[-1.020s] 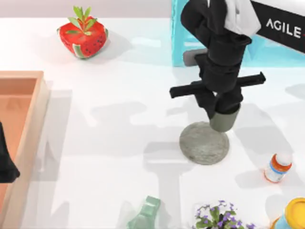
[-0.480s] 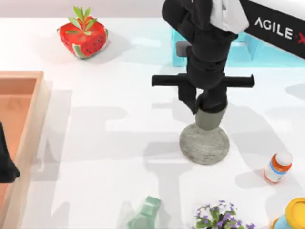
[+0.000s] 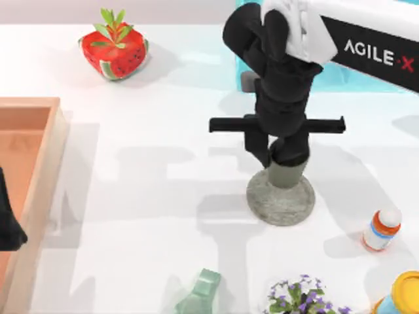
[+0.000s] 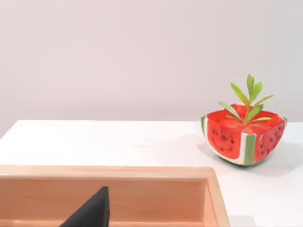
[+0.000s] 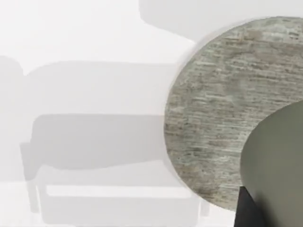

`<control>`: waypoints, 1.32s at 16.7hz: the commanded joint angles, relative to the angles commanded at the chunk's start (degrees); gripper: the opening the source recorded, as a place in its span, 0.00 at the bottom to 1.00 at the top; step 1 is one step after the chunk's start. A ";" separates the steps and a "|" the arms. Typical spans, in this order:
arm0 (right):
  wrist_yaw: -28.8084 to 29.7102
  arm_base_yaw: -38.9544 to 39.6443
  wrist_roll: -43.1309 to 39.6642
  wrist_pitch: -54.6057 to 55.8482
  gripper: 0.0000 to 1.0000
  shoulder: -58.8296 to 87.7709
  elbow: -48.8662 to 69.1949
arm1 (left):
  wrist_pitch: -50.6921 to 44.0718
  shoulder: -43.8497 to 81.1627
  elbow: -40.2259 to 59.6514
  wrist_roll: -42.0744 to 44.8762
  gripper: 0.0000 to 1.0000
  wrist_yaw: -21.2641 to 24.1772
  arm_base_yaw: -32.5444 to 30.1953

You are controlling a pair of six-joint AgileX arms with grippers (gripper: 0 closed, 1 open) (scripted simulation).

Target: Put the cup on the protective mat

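The cup (image 3: pixel 287 174), a plain grey-green tumbler, stands upright over the middle of the protective mat (image 3: pixel 265 201), a round mottled grey disc right of the table's centre. My right gripper (image 3: pixel 289 157) comes down from above and is shut on the cup, with the arm hiding its fingers. In the right wrist view the cup (image 5: pixel 279 165) overlaps the mat (image 5: pixel 218 109), with a dark finger (image 5: pixel 247 213) beside it. I cannot tell whether the cup's base touches the mat. My left gripper (image 3: pixel 8 222) is parked at the left edge over a wooden tray.
The wooden tray (image 3: pixel 40 163) lies along the left side. A watermelon planter (image 3: pixel 114 47) sits far left. Behind my right arm is a teal box (image 3: pixel 370 73). Near the front are a mint-green object (image 3: pixel 200 296), purple flowers (image 3: pixel 301 298), a pill bottle (image 3: pixel 382 230) and a yellow-topped container (image 3: pixel 404 293).
My right arm has carried the cup leftward and down, from the mat's far right rim to over its middle. The left arm has not moved.
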 joint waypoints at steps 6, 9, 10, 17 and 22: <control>0.02 -0.33 -0.24 8.03 0.00 0.49 -7.35 | 0.00 0.00 0.00 0.00 1.00 0.00 0.00; 0.02 -0.33 -0.24 8.03 0.08 0.49 -7.35 | 0.00 0.00 0.00 0.00 1.00 0.00 0.00; 0.02 -0.33 -0.24 8.03 0.15 0.49 -7.35 | 0.00 0.00 0.00 0.00 1.00 0.00 0.00; 0.02 -0.33 -0.24 8.03 0.68 0.49 -7.35 | 0.00 0.00 0.00 0.00 1.00 0.00 0.00; 0.02 -0.33 -0.24 8.03 1.00 0.49 -7.35 | 0.00 0.00 0.00 0.00 1.00 0.00 0.00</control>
